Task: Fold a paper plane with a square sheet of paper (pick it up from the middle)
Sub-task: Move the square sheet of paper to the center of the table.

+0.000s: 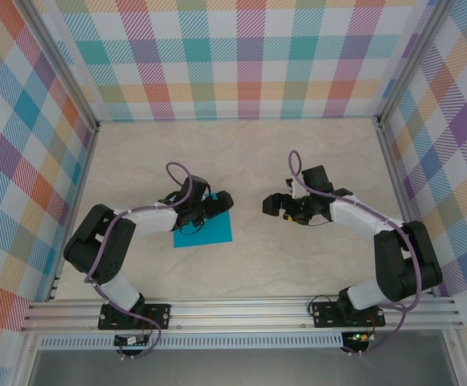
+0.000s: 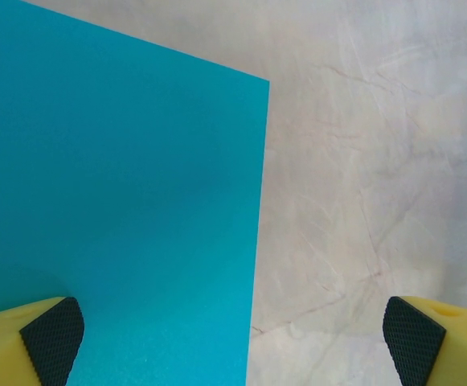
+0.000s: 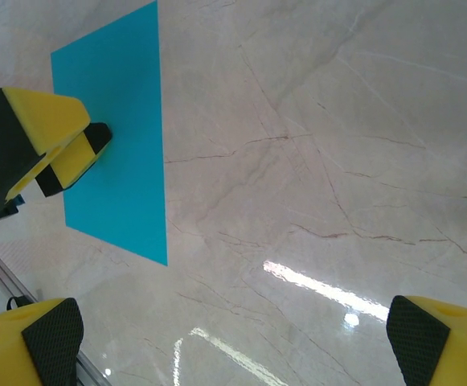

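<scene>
Hovering open and empty over the right edge of the flat blue paper (image 1: 203, 229), which lies left of the table's (image 1: 297, 153) middle, the left gripper (image 2: 233, 346) is nearer than the right gripper (image 3: 233, 346), also open, well apart.

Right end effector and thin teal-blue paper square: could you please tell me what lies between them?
Only bare marbled tabletop separates the right end effector from the thin teal-blue paper square, as seen in the top external view.
</scene>
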